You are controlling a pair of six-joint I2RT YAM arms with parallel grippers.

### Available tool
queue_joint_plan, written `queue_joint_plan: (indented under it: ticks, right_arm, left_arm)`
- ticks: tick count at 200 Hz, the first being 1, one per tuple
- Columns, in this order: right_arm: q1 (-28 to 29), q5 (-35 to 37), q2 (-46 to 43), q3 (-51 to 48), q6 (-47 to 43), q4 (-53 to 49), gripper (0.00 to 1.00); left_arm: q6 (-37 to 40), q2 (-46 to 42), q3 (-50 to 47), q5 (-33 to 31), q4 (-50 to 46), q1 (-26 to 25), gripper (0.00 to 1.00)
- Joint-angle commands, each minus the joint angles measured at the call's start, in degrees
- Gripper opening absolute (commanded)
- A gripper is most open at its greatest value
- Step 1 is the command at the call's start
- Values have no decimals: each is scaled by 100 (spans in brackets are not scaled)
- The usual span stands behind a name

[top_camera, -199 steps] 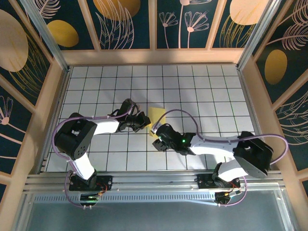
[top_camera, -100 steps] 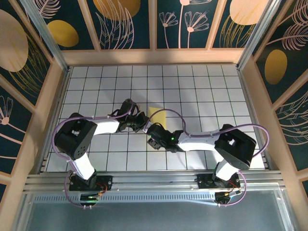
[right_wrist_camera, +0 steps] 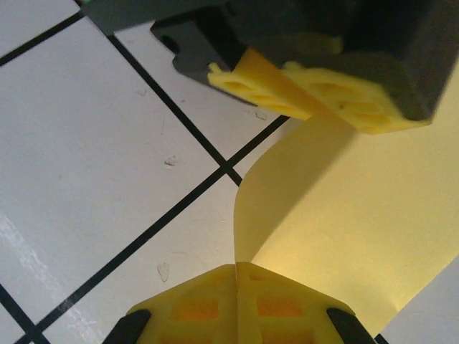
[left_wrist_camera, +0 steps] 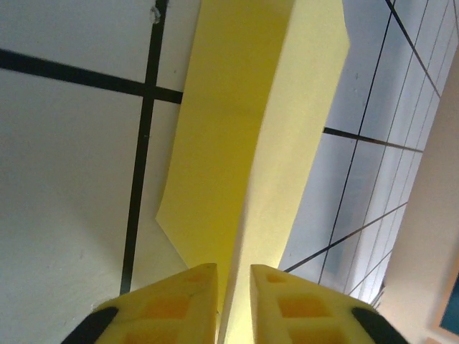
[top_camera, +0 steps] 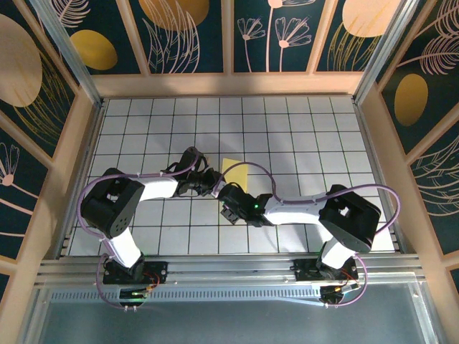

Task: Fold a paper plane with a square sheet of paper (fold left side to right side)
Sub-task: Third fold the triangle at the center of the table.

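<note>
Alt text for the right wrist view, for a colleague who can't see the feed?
The right gripper, shut, pinches an edge of the yellow paper sheet, which curls above the white gridded table. At the top of the view, the left gripper is slightly open around it.

The left arm [top_camera: 154, 190] and right arm [top_camera: 297, 211] each join white tubular links to bulky black joint housings and trail a looping lilac cable [top_camera: 84, 208]. A green light [top_camera: 254, 208] glows at the 9 o'clock end of the right arm's white link. The left gripper [left_wrist_camera: 233, 290] and right gripper [right_wrist_camera: 237, 283] have yellow fingers [left_wrist_camera: 287, 308], seemingly with moulded recesses.
</note>
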Motion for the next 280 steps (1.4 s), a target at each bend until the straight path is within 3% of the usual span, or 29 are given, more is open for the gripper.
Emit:
queue_joint_plan:
  ticks: [1, 49, 146, 218, 280]
  right_arm:
    - [-51, -258, -155, -136, 165, -68, 0]
    - [-349, -1015, -314, -240, 380, -74, 0]
    - [-1001, -2476, -385, -545, 909, 404, 0]
    - [-1307, -2973, -404, -603, 1005, 510, 0]
    - [-1525, -3306, -324, -511, 1019, 521, 0]
  left_arm:
    - [199, -367, 262, -153, -428, 48, 31]
    - [644, -875, 315, -403, -1059, 411, 41]
    - [1327, 414, 1276, 422, -1205, 208, 21]
    - [1652, 1447, 1996, 296, -1664, -89, 18]
    - [1699, 1448, 2104, 251, -1697, -130, 19]
